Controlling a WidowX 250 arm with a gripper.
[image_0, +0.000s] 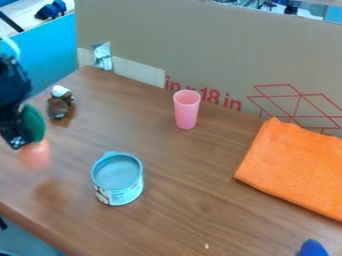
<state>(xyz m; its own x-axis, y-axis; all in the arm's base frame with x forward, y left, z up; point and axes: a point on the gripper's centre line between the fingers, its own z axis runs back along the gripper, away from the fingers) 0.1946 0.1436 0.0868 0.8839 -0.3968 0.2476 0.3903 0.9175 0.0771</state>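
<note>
At the left edge of the frame, my black two-finger gripper (17, 136) is hanging over the brown wood-grained table (174, 200), grasping a blurred green and pinkish-orange object (33, 126) in the air; a round pale-blue can (118, 181) is standing lower right of it, a tapered pink cup (186, 111) upper centre, and a folded orange cloth (294, 167) is lying at right
</note>
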